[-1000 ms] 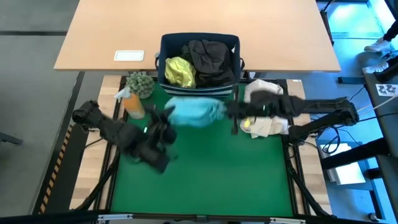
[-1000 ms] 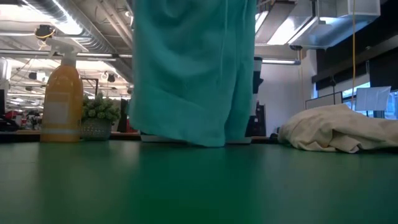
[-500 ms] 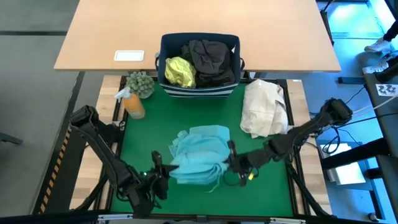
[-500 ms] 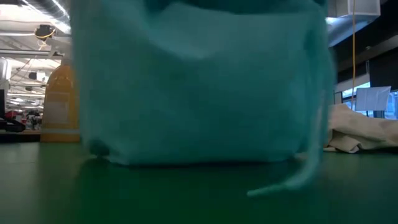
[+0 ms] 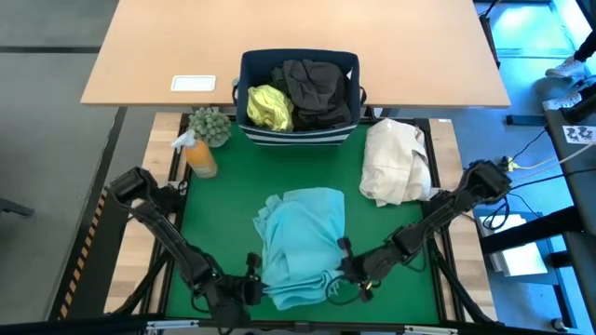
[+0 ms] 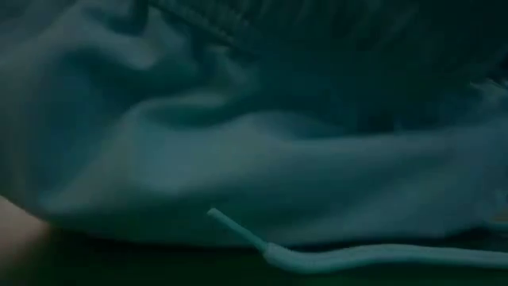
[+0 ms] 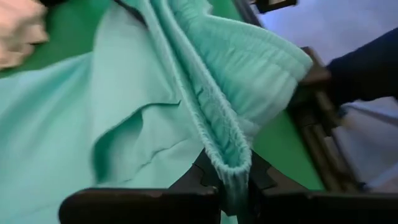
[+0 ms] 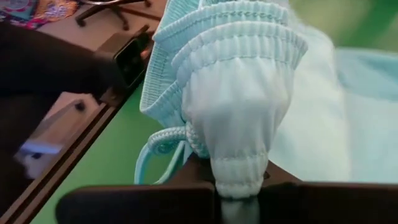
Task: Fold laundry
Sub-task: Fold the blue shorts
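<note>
Both my pincers, left pincer [image 7: 229, 186] and right pincer [image 8: 239, 186], pinch the turquoise garment [image 5: 300, 244] by its ribbed waistband, near the green table's [image 5: 391, 233] front edge. It's light and floppy; that thick elastic band seems the firmest hold.

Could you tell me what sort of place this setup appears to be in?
Probably a robotics lab or test workspace: a green mat on a framed workstation, a wooden desk behind it, and loose cables beside the rig.

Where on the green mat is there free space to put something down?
Bare mat lies between the navy bin and the turquoise garment, and left of the garment below the spray bottle. The near edge is crowded: the left gripper and right gripper pinch the garment there. The cream cloth fills the back right.
</note>
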Controlling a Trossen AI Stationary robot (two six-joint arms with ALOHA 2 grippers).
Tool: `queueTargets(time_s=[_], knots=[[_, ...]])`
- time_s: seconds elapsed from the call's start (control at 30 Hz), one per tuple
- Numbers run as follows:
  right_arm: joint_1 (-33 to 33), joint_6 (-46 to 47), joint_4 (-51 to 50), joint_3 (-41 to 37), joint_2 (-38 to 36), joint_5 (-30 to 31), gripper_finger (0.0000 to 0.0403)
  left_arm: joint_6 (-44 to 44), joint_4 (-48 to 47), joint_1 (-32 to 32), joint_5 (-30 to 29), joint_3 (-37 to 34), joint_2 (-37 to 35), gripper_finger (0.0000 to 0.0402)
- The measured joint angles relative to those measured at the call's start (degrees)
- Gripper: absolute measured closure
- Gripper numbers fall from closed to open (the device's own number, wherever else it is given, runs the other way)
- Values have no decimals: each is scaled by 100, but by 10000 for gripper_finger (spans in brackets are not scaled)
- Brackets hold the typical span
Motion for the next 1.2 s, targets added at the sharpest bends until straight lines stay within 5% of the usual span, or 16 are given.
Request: queueTargets(time_s=[0.2, 0.4, 0.67, 0.93, 1.2], knots=[[-181, 1, -86, -15, -132, 13, 394, -185, 57, 116, -136, 0, 74, 395], [-824, 108, 17, -31, -210, -591, 394, -184, 20, 562, -107, 0, 23, 395], [-1236, 258, 2005, -850, -316, -1577, 394, 276, 539, 853, 308, -166, -239, 395], [-1773, 948, 4328, -2331, -694, -997, 391, 159, 2149, 1222, 198, -1778, -1359, 395], [-2641, 1478, 3456, -2371, -726, 85, 391, -940, 2570, 2293, 576, -3111, -1965, 395]])
